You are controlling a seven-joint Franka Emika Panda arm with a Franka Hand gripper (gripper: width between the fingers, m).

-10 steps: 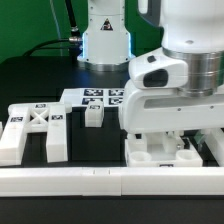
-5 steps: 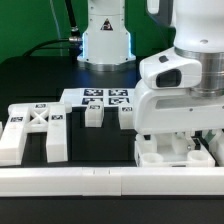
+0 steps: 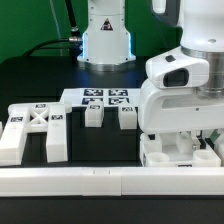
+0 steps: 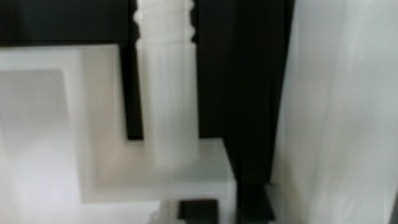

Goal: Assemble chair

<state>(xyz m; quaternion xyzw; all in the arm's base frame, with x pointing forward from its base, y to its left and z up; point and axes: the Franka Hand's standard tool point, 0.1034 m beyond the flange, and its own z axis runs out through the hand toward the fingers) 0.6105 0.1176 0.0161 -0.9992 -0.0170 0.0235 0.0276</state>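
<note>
The white X-braced frame point(image 3: 35, 125) lies at the exterior view's left. Two small white tagged blocks point(image 3: 93, 115) point(image 3: 127, 116) stand in the middle. More white chair pieces point(image 3: 172, 152) lie at the front right, under my arm's bulky white hand point(image 3: 185, 95), below which the gripper's fingertips show in that view. The wrist view is blurred and close. It shows a turned white leg point(image 4: 164, 70) beside a broad white piece point(image 4: 54, 110), with two dark fingertips point(image 4: 199, 211) at the frame's edge. The frames do not show whether the jaws are open or shut.
The marker board point(image 3: 100, 97) lies flat behind the blocks. A long plain white rail point(image 3: 80, 180) runs along the front edge. The arm's base point(image 3: 105, 40) stands at the back centre. A green backdrop stands behind the black table.
My arm has moved toward the exterior view's right. This has uncovered the second small block, which the hand partly hid before.
</note>
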